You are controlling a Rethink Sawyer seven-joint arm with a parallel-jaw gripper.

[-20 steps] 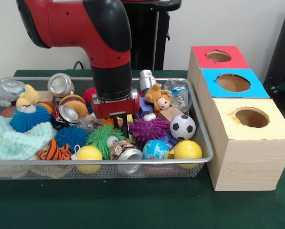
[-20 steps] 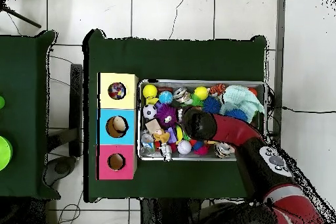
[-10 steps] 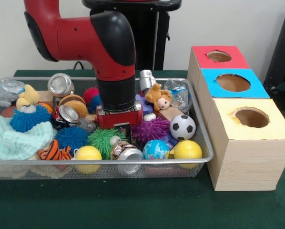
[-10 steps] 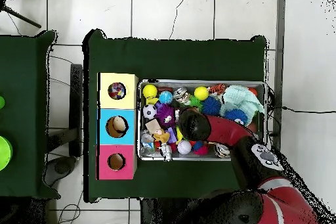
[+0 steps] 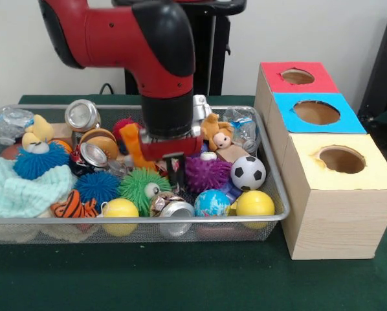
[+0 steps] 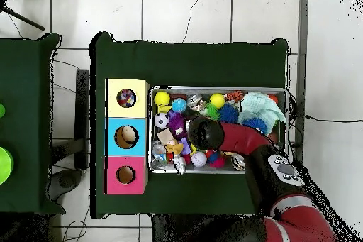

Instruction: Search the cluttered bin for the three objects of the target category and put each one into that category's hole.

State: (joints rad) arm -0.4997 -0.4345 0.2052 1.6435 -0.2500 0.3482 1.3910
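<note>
My gripper (image 5: 175,173) reaches down into the wire bin (image 5: 200,221), between a green spiky ball (image 5: 140,188) and a purple spiky ball (image 5: 208,173). The red wrist hides how its jaws stand. Just in front lie a dented can (image 5: 171,208) and a globe ball (image 5: 211,203). To the right sit a soccer ball (image 5: 248,172) and a yellow ball (image 5: 255,203); a second yellow ball (image 5: 120,210) is front left. In the overhead view the arm's end (image 6: 200,133) covers the bin's (image 6: 286,111) middle. A red box (image 5: 274,72), blue box (image 5: 285,116) and yellow box (image 5: 310,168) stand right of the bin, each with a round hole.
A plush monkey (image 5: 216,131), a plastic bottle (image 5: 242,126) and more cans (image 5: 82,114) lie at the bin's back. Blue spiky balls (image 5: 98,186), a tiger plush (image 5: 74,206) and a teal knit cloth (image 5: 12,188) fill its left end. An orange piece (image 5: 134,144) sticks up beside the wrist.
The arm has slid to the right along the bin and its gripper now sits nearer the purple spiky ball. An orange piece left of the wrist has come into sight.
</note>
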